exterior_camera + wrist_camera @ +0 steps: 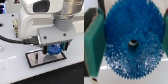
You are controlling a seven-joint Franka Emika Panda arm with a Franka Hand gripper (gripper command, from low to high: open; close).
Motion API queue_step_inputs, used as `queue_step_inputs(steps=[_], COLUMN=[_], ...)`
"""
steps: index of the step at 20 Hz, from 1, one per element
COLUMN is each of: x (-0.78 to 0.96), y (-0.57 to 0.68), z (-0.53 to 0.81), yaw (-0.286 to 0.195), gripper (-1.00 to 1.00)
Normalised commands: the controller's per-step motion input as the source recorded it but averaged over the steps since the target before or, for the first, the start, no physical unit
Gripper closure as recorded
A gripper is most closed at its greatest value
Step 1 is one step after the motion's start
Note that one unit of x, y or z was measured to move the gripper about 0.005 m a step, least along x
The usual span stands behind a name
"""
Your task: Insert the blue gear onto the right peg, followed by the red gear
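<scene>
End effector (54, 50) is clamped on the blue gear (132, 42), green fingers (93, 40) pressing its rim from both sides, the gear held flat. In the exterior view the gear hangs low over the pale black-rimmed plate (34, 60), toward the exterior view's right end of it; can't tell whether it's touching the plate yet. Right peg isn't visible in either view, presumably under the gear; the hub bore (132, 43) shows dark in the wrist view, so can't confirm a pin in it. Red gear not in frame. Judgement: we're at the insertion step for gear one. Do it well by keeping the gear level, centering the bore on the pin, descending straight and slow, and only releasing once it seats flat. Risk: lateral offset jams the bore on the pin tip, or tilts the gear.
</scene>
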Motion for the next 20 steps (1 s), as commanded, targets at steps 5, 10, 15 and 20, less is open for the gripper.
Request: queue_step_inputs(steps=[5,10,15,20], x=[0.18,0.09,0.11,0.19], y=[-0.07,-0.07,-0.05,-0.08], z=[0.35,0.27,0.05,-0.09], yaw=[0.000,0.000,0.000,0.000], gripper=[1.00,1.00,1.00,1.00])
